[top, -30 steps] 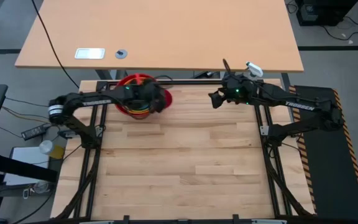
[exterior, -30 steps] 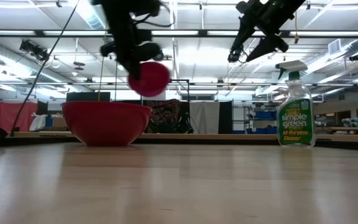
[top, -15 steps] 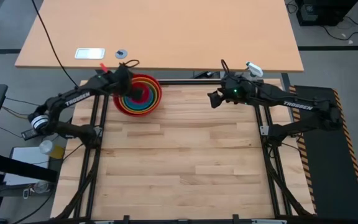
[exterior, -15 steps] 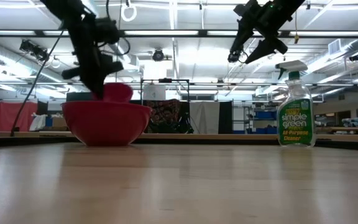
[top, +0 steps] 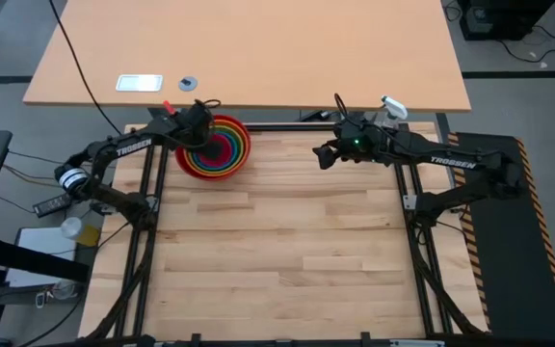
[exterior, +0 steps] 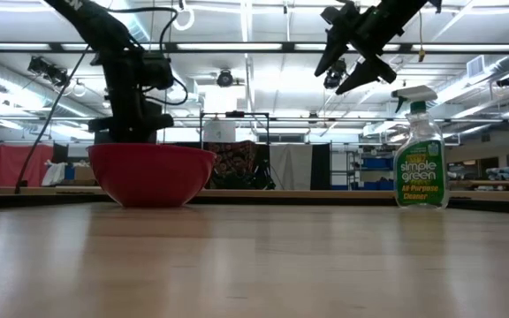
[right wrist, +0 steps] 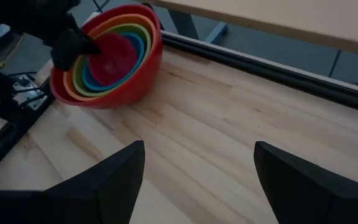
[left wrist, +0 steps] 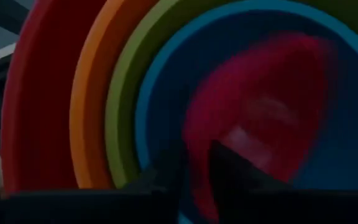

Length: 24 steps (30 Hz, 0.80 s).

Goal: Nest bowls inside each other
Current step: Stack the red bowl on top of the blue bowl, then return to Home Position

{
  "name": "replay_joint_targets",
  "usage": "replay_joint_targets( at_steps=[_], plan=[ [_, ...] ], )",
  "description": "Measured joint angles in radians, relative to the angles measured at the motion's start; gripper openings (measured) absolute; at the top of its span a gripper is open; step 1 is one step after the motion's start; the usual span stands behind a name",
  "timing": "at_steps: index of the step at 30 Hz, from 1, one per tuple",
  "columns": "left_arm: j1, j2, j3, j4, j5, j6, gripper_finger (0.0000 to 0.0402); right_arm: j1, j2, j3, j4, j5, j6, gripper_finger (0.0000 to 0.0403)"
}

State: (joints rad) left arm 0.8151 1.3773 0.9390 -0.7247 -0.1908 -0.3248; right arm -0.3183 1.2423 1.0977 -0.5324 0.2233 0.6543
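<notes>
Dark left gripper (left wrist: 194, 180) in pink bowl (left wrist: 260, 118)

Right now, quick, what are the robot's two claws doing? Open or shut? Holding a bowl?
Left gripper: down in the stacked bowls, at the pink bowl; grip cannot be told.
Right gripper: open, holding nothing.

We've got all five glossy bowls (top: 214, 148) stacked near the table's far-left corner: red (right wrist: 143, 68) outermost, then orange (left wrist: 87, 112), lime green (left wrist: 120, 106), blue (left wrist: 160, 93), pink (left wrist: 260, 118) in the middle.
</notes>
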Motion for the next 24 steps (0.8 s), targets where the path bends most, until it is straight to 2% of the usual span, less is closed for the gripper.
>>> replay_joint_targets(
  at_steps=[7,11,16,20,24],
  plan=[
    [-0.01,-0.014,0.039,-0.07,0.013,-0.001,0.023,-0.018,-0.019,0.0,0.0,0.004,0.033,0.0307],
    [-0.013,-0.065,0.044,-0.074,0.012,-0.005,0.0284,-0.038,-0.027,0.0,-0.002,-0.011,0.05,0.0307],
    [-0.057,-0.151,0.04,-0.06,0.01,0.0,0.0298,-0.048,-0.03,0.0,-0.035,-0.057,0.029,0.0299],
    [-0.139,-0.268,-0.011,0.046,-0.004,0.013,0.0289,-0.043,-0.072,-0.038,-0.056,-0.044,0.021,0.0281],
    [-0.221,-0.39,-0.08,0.125,-0.009,-0.054,0.0275,-0.045,-0.155,-0.122,-0.04,-0.065,0.036,0.0265]
  ],
)
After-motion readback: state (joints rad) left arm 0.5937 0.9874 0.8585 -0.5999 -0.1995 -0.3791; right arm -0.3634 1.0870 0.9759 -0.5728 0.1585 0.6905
